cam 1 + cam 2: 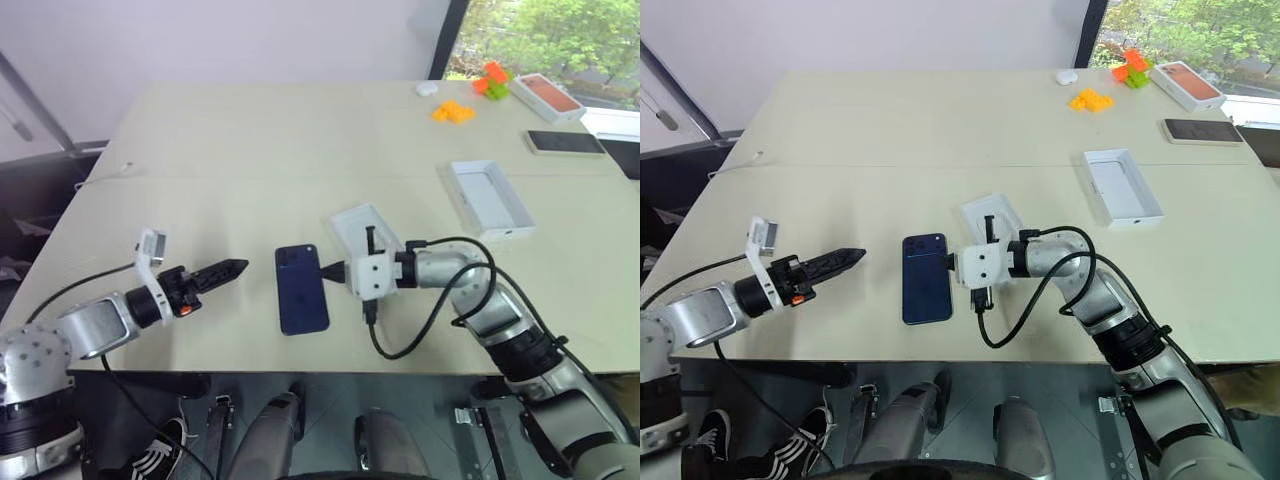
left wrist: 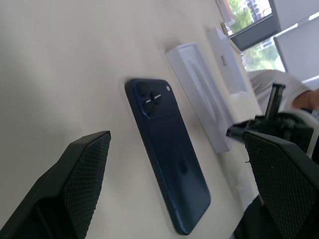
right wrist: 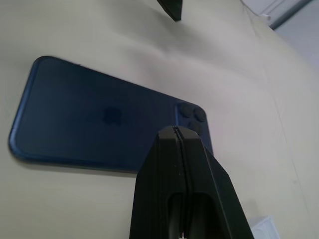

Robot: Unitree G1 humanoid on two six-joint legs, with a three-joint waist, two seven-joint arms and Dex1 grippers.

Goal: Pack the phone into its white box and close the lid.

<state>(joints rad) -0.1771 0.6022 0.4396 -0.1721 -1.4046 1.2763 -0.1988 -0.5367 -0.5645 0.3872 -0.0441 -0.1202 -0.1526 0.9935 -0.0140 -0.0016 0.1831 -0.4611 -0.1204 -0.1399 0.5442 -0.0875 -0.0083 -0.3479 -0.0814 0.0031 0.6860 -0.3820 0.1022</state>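
The dark navy phone [image 1: 302, 288] lies flat on the table, back up, with its camera bump at the far corner. Just right of it, the white box [image 1: 358, 228] shows its rounded recess; my right arm partly covers it. The hollow white lid [image 1: 490, 197] rests farther right, apart from the box. My right gripper [image 1: 328, 270] is shut on nothing, and its tip points at the phone's right edge from close by. In the right wrist view its fingers [image 3: 177, 164] are pressed together. My left gripper [image 1: 235, 268] is open, a short way left of the phone.
At the far right stand a white box with an orange-pink top [image 1: 546, 97], a black phone [image 1: 565, 142], orange pieces [image 1: 453, 112], orange and green blocks [image 1: 491, 80] and a small white object [image 1: 427, 89]. The table's front edge runs just below the phone.
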